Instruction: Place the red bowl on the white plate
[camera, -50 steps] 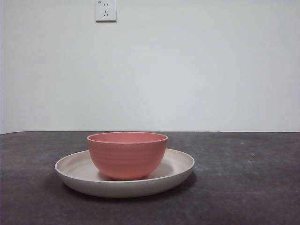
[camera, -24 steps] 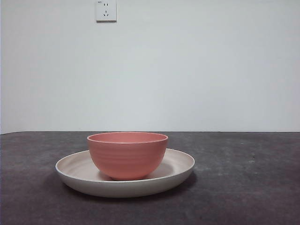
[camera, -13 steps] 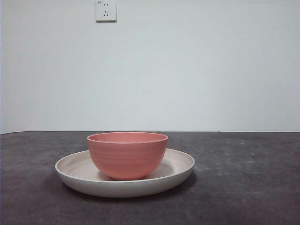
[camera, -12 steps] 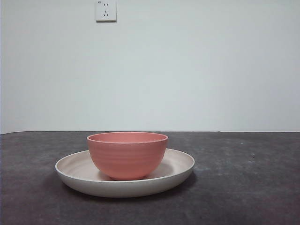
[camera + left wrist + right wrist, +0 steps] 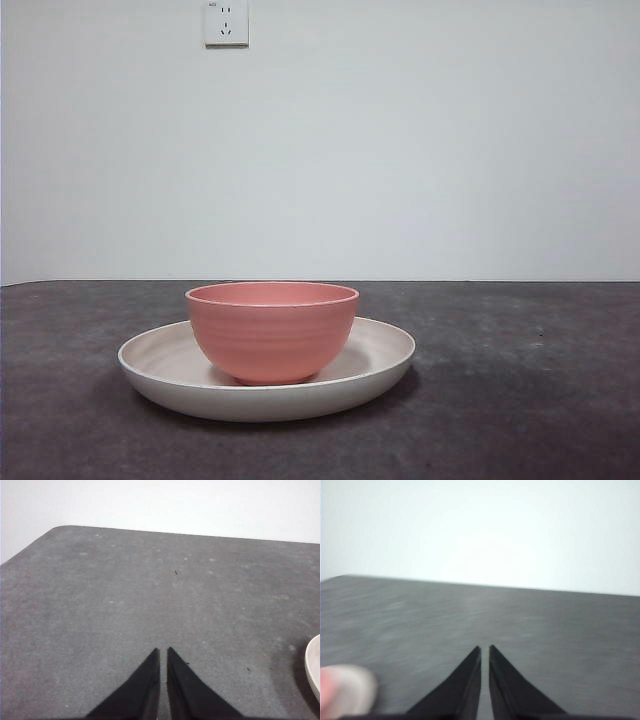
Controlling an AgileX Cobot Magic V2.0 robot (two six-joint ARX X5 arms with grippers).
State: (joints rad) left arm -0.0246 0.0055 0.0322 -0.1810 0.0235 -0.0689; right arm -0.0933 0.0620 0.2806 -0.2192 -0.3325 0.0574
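Left claw unmoved, right claw moved sideways, red bowl [image 5: 271, 331] unchanged on white plate [image 5: 382, 357]

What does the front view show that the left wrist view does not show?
Only the front view shows the red bowl standing upright inside the white plate, and a wall socket high on the wall. Only the left wrist view shows the left tool, its jaws nearly together and holding nothing, over bare table. Both views show the dark grey table and the pale wall; the left wrist view catches only a sliver of the plate's rim at the picture's edge.
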